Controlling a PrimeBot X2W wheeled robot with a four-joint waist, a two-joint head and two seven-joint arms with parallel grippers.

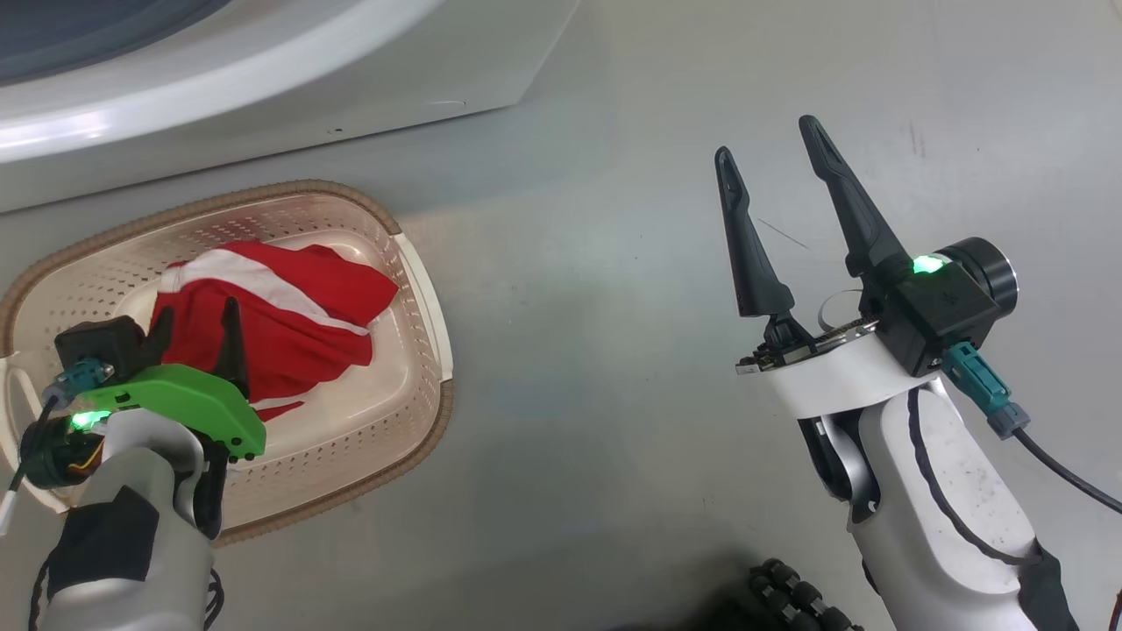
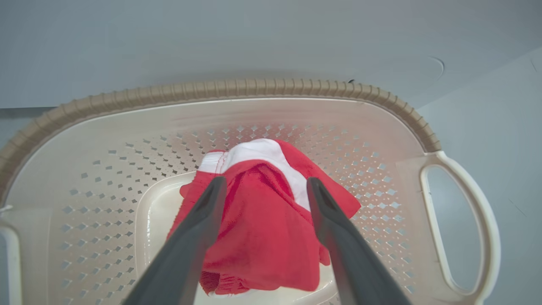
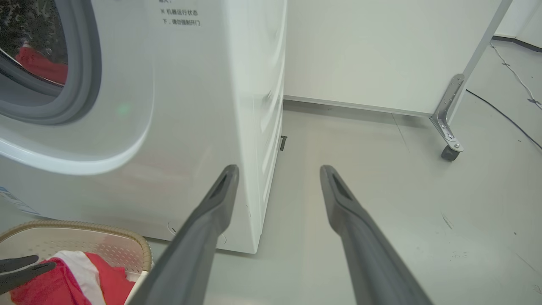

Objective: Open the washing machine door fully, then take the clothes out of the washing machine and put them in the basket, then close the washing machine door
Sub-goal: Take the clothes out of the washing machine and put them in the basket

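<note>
We see our left claw [image 2: 264, 183] over the small cream perforated plastic basket with a brown woven-look rim [image 2: 254, 87], its two dark fingers [image 2: 199, 228] spread apart and clamped on nothing. The bright red fabric garment with white stripes [image 2: 262, 237] lies bunched between those fingers on the basket's bottom, its white band toward 12 o'clock in the left wrist view. We cannot tell whether the fingers touch it. A white side handle [image 2: 491, 241] sits at 3 o'clock there.

In the head view the basket rests on the grey floor [image 1: 614, 368] at 8 o'clock, near the big white front-loading washing machine [image 1: 263, 88] at 11 o'clock. Our right claw [image 1: 764, 138] hangs at 3 o'clock, well apart from the basket, fingers wide and empty.

In the right wrist view more red fabric [image 3: 40, 65] shows inside the drum at 10 o'clock, behind the grey rubber seal [image 3: 91, 63].
</note>
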